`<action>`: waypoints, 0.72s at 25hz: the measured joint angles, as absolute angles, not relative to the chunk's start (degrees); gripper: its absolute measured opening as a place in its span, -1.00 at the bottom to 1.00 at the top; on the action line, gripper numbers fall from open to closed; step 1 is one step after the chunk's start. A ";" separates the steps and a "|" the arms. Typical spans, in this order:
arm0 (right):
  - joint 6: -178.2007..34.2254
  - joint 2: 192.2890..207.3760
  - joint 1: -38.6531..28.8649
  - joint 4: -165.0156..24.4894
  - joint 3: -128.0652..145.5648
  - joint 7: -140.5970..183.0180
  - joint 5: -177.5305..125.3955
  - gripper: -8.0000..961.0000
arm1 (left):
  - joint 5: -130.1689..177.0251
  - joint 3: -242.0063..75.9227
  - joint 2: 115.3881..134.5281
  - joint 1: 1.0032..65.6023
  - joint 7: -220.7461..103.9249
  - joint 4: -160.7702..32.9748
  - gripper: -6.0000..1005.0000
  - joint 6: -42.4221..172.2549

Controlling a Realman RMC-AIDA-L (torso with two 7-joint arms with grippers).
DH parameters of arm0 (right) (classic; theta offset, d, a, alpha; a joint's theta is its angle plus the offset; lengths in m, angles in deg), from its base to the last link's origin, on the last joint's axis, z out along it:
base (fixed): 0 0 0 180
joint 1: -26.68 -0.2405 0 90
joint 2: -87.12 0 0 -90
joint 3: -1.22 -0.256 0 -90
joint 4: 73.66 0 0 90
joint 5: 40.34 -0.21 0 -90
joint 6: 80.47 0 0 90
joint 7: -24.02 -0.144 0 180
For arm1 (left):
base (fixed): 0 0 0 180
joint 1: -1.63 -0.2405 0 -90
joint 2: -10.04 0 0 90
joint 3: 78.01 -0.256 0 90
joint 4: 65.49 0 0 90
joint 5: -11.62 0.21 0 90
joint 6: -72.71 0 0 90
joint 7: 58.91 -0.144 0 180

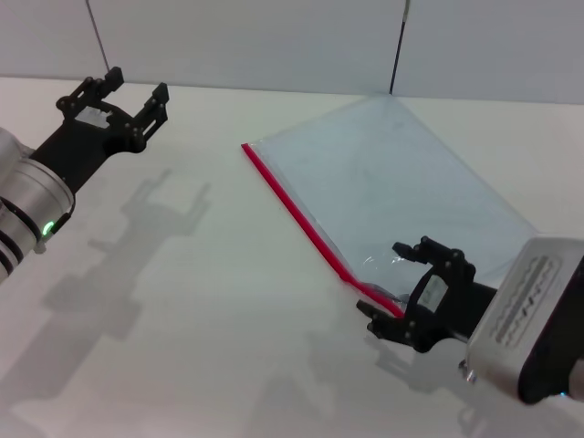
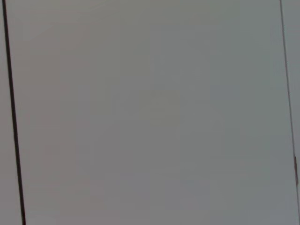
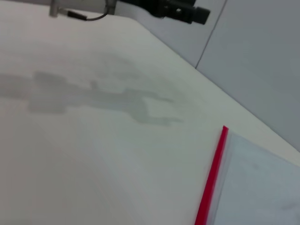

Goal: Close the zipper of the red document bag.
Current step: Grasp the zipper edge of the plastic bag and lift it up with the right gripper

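Observation:
The red document bag (image 1: 392, 182) lies flat on the white table, a pale translucent pouch set at an angle. Its zipper (image 1: 292, 205) is the bright red strip along the edge facing the table's middle, also seen in the right wrist view (image 3: 212, 178). My right gripper (image 1: 384, 283) is open at the near end of the zipper, one finger on each side of the red strip. The slider is hidden among the fingers. Far from the bag, my left gripper (image 1: 137, 84) hovers open at the back left, holding nothing.
The white table (image 1: 182, 301) spreads between the two arms. Grey wall panels (image 2: 150, 112) with dark seams stand behind it. The left gripper (image 3: 187, 13) shows far off in the right wrist view.

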State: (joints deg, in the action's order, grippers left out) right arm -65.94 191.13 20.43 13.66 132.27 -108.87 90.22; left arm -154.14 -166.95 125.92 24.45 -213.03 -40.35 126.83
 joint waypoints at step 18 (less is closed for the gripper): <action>-67.27 197.45 18.16 1.55 129.40 -102.24 90.25 0.75 | -154.14 -166.97 125.95 24.79 -213.56 -40.45 0.35 126.85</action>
State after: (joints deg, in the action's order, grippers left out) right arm -67.27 197.45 18.16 1.55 129.40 -102.24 90.25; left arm -154.14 -166.97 125.95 24.79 -213.56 -40.45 126.85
